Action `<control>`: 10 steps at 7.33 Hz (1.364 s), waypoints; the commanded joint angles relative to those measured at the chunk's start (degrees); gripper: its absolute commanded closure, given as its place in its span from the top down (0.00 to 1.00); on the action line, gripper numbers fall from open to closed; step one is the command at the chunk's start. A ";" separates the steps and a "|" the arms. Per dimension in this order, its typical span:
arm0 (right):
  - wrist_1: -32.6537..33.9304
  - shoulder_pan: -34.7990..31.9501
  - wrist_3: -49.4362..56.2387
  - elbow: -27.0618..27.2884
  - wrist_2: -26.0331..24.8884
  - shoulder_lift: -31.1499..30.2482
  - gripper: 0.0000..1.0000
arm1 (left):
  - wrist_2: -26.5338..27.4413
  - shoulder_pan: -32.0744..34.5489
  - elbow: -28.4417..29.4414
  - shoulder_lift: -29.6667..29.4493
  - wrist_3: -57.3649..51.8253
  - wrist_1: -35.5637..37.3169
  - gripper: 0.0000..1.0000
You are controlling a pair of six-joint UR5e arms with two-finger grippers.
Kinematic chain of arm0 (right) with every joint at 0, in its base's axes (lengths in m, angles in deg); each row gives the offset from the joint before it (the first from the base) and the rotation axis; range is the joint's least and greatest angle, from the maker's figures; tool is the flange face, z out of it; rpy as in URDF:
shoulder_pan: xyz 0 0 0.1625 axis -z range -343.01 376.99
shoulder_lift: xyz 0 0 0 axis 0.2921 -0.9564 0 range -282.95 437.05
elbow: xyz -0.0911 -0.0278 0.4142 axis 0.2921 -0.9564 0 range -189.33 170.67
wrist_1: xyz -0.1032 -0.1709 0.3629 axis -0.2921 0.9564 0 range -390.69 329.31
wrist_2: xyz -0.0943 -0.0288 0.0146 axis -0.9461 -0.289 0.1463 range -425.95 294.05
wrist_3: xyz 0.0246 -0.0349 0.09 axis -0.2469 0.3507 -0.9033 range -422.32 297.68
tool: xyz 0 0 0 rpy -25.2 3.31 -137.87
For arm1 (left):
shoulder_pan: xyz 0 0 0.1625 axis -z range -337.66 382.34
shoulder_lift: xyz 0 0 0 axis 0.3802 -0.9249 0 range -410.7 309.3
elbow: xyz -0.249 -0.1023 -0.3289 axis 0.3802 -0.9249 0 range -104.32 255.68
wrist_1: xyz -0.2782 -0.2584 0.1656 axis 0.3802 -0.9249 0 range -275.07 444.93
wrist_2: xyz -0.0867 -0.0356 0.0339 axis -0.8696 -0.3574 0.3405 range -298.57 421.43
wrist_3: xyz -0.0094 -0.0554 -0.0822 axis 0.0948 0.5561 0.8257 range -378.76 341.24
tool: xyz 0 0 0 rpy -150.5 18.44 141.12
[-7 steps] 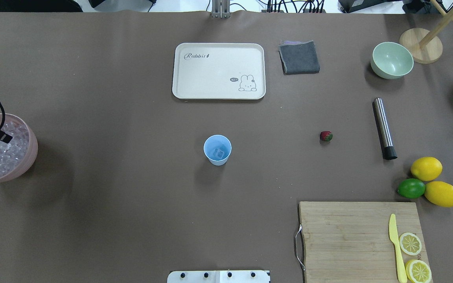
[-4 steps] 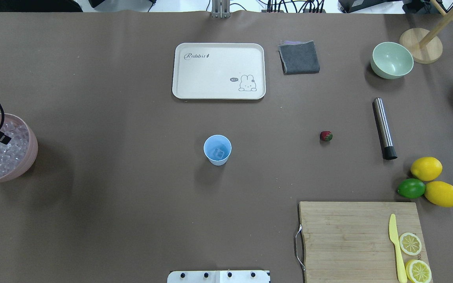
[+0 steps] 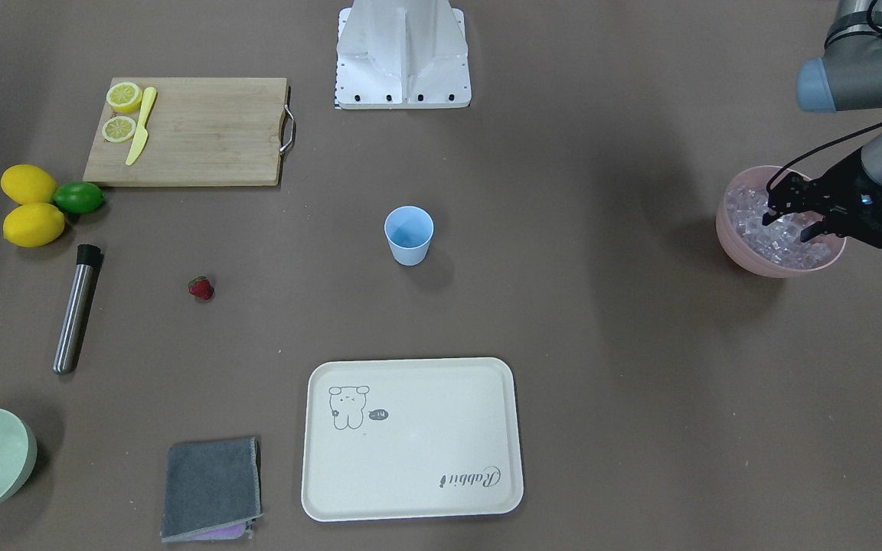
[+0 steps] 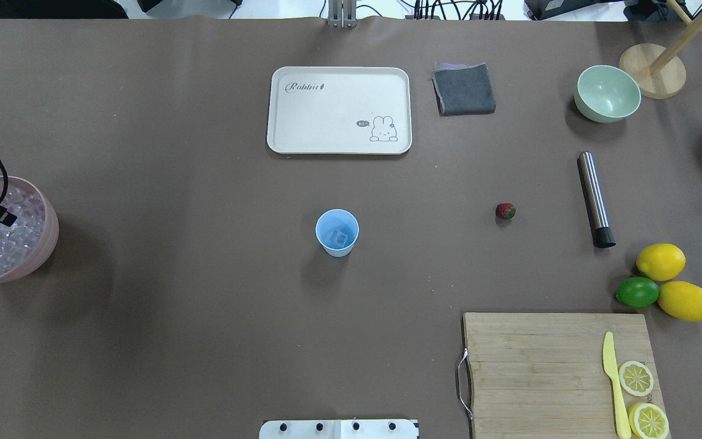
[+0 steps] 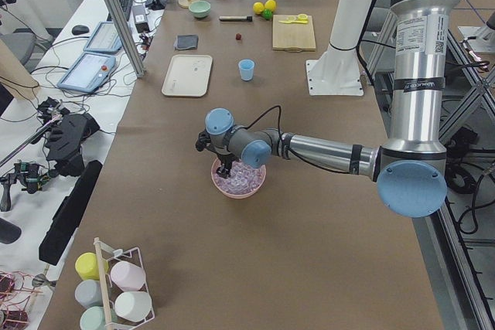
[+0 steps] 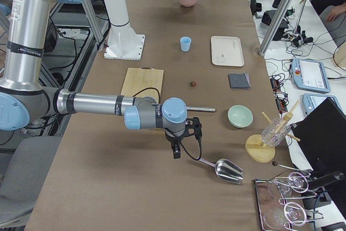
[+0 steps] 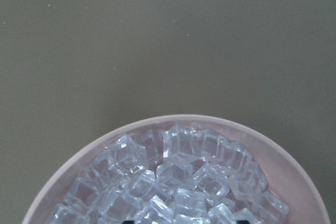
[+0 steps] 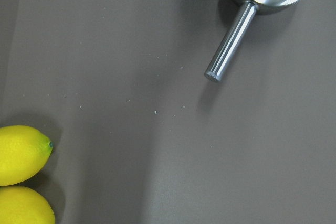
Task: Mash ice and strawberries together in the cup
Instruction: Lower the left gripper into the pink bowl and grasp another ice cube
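Your left gripper [image 3: 791, 220] hangs spread over the ice [image 3: 755, 222] in the pink bowl [image 3: 743, 256], far left. Only overhead shows ice inside the centre cup [image 4: 337, 232]; the strawberry [image 4: 505, 211] lies to its right. For the right gripper [image 6: 177, 152], you can't tell.

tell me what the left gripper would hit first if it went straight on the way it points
Probably the ice in the pink bowl; the left gripper points down at it, gap hard to judge.
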 commanded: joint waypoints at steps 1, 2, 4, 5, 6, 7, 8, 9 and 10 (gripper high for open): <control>-0.07 0.00 0.00 0.10 0.74 0.00 1.00 | 0.00 -0.18 0.15 -0.06 0.07 0.00 0.71; -0.07 0.00 0.00 0.01 0.74 0.00 1.00 | -0.08 -0.18 -0.19 -0.06 1.12 0.00 0.68; -0.07 0.00 0.00 0.01 0.74 0.09 1.00 | -0.08 -0.09 -0.55 0.03 1.75 -0.09 0.64; 0.02 0.00 0.00 0.10 0.74 0.00 1.00 | 0.00 -0.18 -0.20 0.03 1.66 -0.09 0.64; 0.02 0.00 0.00 0.01 0.74 0.00 1.00 | -0.08 -0.18 -0.20 0.03 1.74 -0.09 0.64; 0.02 0.00 0.00 0.01 0.74 0.00 1.00 | -0.08 -0.18 -0.28 0.03 1.83 -0.09 0.62; 0.02 0.00 0.00 0.01 0.74 -0.09 1.00 | -0.08 -0.18 -0.55 -0.06 2.53 -0.09 0.50; 0.02 0.00 0.00 0.01 0.83 -0.09 1.00 | 0.00 -0.27 -0.38 -0.06 2.45 -0.09 0.49; 0.02 0.00 0.00 0.01 0.83 -0.17 1.00 | 0.27 -0.62 -0.29 0.03 2.36 -0.09 0.49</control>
